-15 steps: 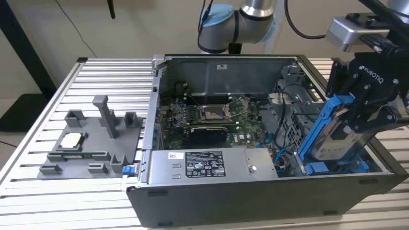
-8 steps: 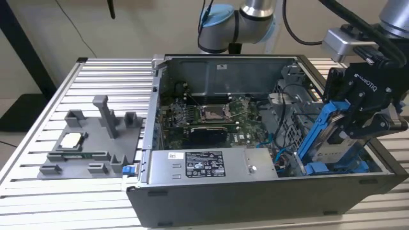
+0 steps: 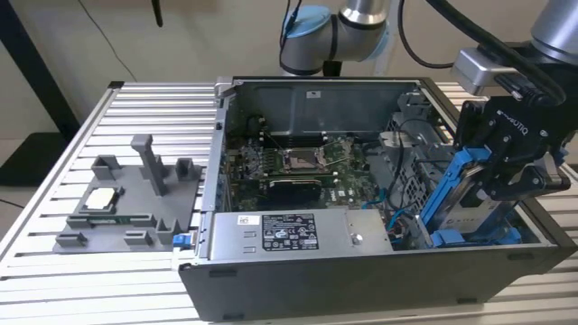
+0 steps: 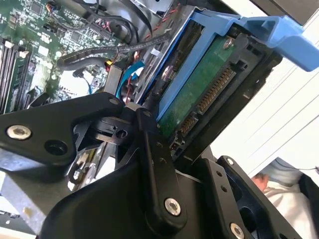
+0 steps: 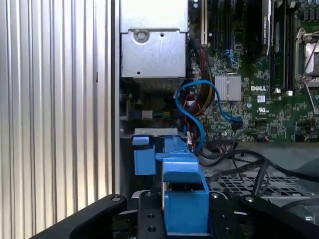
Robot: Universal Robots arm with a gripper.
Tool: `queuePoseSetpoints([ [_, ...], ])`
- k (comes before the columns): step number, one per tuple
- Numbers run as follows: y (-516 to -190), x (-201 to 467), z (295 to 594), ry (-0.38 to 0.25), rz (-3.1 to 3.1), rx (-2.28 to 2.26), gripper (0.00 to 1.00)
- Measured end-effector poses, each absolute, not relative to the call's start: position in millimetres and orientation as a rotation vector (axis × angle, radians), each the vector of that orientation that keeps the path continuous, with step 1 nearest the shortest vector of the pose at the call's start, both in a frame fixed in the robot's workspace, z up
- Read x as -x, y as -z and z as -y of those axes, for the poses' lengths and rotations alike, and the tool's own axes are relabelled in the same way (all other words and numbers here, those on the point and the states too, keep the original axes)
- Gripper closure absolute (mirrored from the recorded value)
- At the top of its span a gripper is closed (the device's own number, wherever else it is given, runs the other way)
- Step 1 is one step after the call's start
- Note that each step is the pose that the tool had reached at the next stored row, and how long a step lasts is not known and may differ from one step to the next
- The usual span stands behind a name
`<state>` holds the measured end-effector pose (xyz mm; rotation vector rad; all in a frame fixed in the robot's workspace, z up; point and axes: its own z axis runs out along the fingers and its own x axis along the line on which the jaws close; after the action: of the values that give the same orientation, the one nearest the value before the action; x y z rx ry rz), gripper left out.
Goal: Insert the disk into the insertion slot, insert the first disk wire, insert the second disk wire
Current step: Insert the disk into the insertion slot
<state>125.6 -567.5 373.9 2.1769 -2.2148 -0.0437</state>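
My gripper point(image 3: 499, 184) is shut on the disk point(image 3: 459, 203), a drive with a white label in a bright blue frame. It holds the disk steeply tilted over the case's far end at the exterior view's right. The disk's lower end is down inside the case by the insertion slot point(image 3: 417, 181), a grey bay with perforated walls. In the second wrist view the disk's green board and connector point(image 4: 202, 94) face the camera, between black fingers point(image 4: 155, 164). The first wrist view has the blue frame point(image 5: 184, 196) in my gripper point(image 5: 184, 221). A loose blue cable point(image 5: 199, 107) loops beside the bay.
The open computer case point(image 3: 361, 284) lies on a ribbed metal table point(image 3: 145, 108). Inside it are the motherboard point(image 3: 298, 166) and a silver power supply point(image 3: 298, 231). A grey fixture point(image 3: 126, 203) with small parts sits at the exterior view's left. Black cables point(image 5: 239, 162) cross near the bay.
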Motion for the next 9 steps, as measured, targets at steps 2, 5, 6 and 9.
queuePoseSetpoints([
  [2, -373.9, -125.6, 567.5, 0.044, 2.215, -2.177, 0.67],
  [5, -373.7, -125.6, 567.5, 0.044, 2.215, -2.177, 0.67],
  [6, -373.7, -125.6, 567.5, 0.044, 2.215, -2.177, 0.67],
  [9, -373.7, -125.6, 567.5, 0.044, 2.215, -2.177, 0.67],
])
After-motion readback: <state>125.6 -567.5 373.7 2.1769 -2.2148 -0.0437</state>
